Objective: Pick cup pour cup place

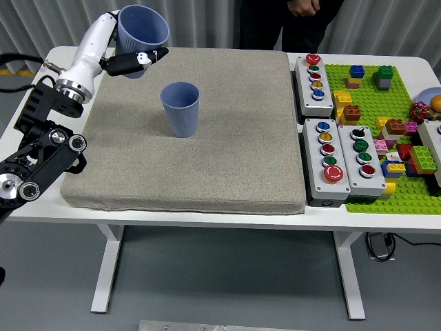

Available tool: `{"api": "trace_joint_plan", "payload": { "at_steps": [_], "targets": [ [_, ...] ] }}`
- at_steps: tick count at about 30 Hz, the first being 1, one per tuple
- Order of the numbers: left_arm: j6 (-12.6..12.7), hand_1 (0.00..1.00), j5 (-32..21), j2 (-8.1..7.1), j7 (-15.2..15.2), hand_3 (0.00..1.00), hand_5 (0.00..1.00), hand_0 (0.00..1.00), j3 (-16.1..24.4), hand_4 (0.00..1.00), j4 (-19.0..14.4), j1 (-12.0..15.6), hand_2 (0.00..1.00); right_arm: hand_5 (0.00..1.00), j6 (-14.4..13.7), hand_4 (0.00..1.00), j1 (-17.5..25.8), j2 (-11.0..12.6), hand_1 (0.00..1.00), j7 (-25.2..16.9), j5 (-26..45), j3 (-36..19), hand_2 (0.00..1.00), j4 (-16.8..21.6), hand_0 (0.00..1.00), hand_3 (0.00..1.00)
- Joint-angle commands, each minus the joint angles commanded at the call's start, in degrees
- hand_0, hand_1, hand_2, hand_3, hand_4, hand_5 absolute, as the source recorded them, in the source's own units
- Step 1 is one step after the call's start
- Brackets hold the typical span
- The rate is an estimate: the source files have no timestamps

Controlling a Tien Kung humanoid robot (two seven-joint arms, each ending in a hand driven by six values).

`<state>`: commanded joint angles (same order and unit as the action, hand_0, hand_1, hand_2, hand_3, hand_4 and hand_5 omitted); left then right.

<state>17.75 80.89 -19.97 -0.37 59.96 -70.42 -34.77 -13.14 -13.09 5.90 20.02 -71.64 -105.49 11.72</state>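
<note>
A blue cup (pixel 181 109) stands upright on the grey mat (pixel 207 158), left of its middle. My left hand (pixel 127 52), white with black fingertips, is shut on a second blue cup (pixel 142 29). That held cup is nearly upright, mouth facing up, raised above the mat's far left corner and clear of the standing cup. My right arm does not show in the view.
Grey button boxes (pixel 315 77) (pixel 328 158) (pixel 362 159) lie right of the mat. A green baseplate (pixel 396 193) with loose bricks fills the table's right end. A person in dark clothes (pixel 289 21) stands at the far side, hands near the waist.
</note>
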Motion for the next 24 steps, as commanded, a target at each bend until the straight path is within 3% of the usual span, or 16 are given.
{"api": "trace_joint_plan", "payload": {
  "at_steps": [1, 6, 13, 19, 24],
  "targets": [
    [2.16, 0.42, -2.61, 1.32, -1.36, 0.42, 0.325, 0.458, 0.93, 0.76, -0.33, 1.62, 0.443, 0.146, 0.06, 0.002, 0.0, -0.06, 0.638, 0.05, -0.27, -0.17, 0.59, 0.01, 0.687, 0.594],
    [6.85, 0.421, -12.58, 3.56, -3.65, 0.42, 0.33, 0.459, 2.18, 0.758, -0.89, 5.37, 0.444, 0.144, 0.16, 0.002, 0.07, -0.16, 0.638, 0.13, -0.53, -0.44, 0.59, 0.03, 0.687, 0.594],
    [14.64, 0.427, -1.19, 5.48, -6.91, 0.423, 0.339, 0.469, 2.66, 0.757, 0.61, 9.79, 0.447, 0.145, 0.21, 0.002, 0.46, -0.3, 0.638, 0.12, -0.8, -0.66, 0.59, 0.03, 0.687, 0.594],
    [17.94, 0.443, -1.86, 7.48, -13.55, 0.423, 0.352, 0.487, 1.41, 0.753, 4.33, 13.09, 0.447, 0.144, 0.25, 0.002, 0.56, -0.27, 0.638, 0.17, -1.33, -0.91, 0.59, 0.03, 0.687, 0.594],
    [19.23, 0.47, -5.09, 9.22, -15.79, 0.455, 0.354, 0.501, -0.8, 0.752, 7.0, 15.48, 0.467, 0.146, 0.22, 0.002, 0.56, -0.3, 0.638, 0.16, -1.35, -0.97, 0.59, 0.03, 0.687, 0.594]
  ]
}}
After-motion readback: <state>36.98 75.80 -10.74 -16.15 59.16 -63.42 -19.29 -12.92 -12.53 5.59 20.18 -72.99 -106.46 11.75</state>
